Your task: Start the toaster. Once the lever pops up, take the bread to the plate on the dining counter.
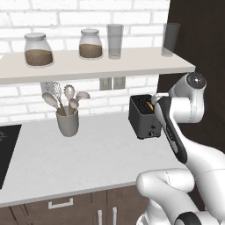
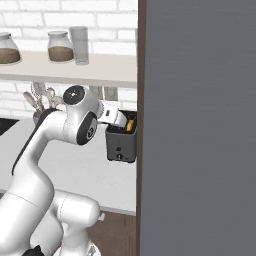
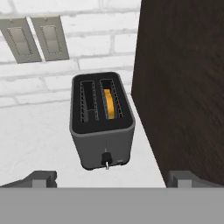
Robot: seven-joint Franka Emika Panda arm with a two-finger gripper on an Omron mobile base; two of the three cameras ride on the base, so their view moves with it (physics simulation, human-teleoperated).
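- The desk (image 1: 88, 154) runs below a white brick wall; its right end stops at a tall dark panel (image 3: 183, 87).
- The toaster (image 3: 103, 120) stands at that right end, near the back edge, lever side facing the arm, the lever already pressed down.
- The end effector (image 3: 111, 179) hovers above the toaster's front, fingers spread wide and holding nothing.
- The bread (image 3: 110, 104) sits low in the slot nearer the panel, already toasting.
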